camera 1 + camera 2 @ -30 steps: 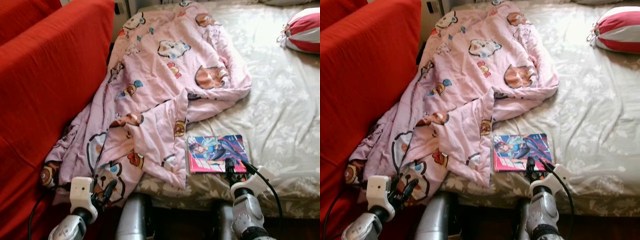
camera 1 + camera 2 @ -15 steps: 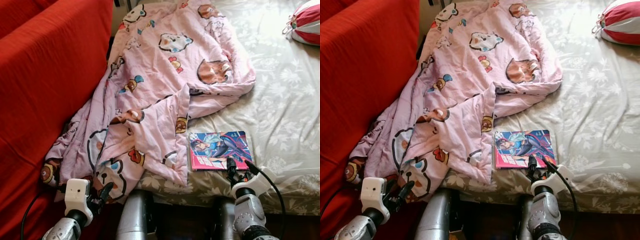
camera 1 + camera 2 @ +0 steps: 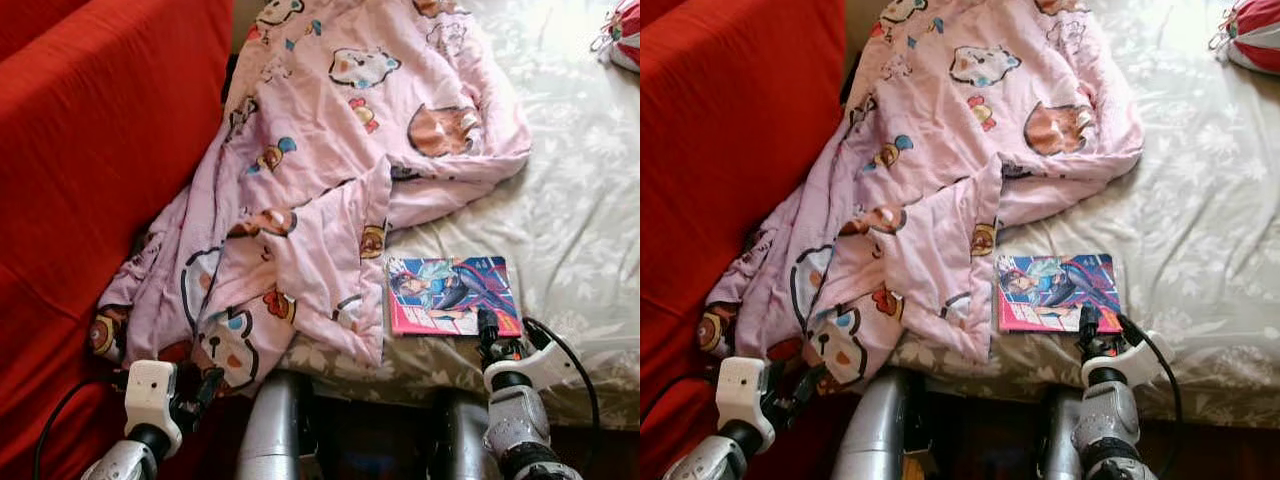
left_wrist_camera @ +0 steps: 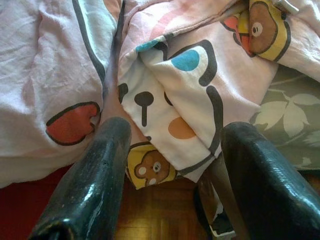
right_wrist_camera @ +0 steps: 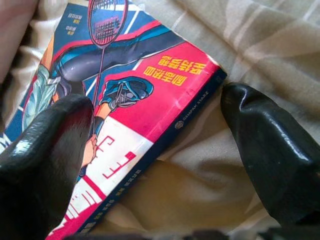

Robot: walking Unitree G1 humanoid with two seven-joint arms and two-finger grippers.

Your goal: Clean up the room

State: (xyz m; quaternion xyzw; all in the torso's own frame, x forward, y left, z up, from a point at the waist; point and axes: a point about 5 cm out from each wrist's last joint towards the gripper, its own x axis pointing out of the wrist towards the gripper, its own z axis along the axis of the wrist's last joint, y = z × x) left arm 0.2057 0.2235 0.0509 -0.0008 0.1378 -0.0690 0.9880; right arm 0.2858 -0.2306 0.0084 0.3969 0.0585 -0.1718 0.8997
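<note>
**Around the bed: sofa, blanket, sheet, cushion and floor**

A red sofa (image 3: 90, 150) with a cloth cover stands on the left, close beside the bed. A pink blanket (image 3: 320, 150) printed with cartoon bears and other animals lies crumpled along the left side of the bed. Its edge touches the sofa and its lower end hangs over the bed's near edge. One folded corner of it lies just beside the book (image 3: 450, 295). The bed sheet (image 3: 570, 200) is grey-green with a pale leaf and flower pattern, a little wrinkled. A red and white striped cushion (image 3: 1255, 40) lies at the far right corner, well apart from the blanket. Under the hanging blanket there is a brown wooden floor (image 4: 160, 210).
</note>
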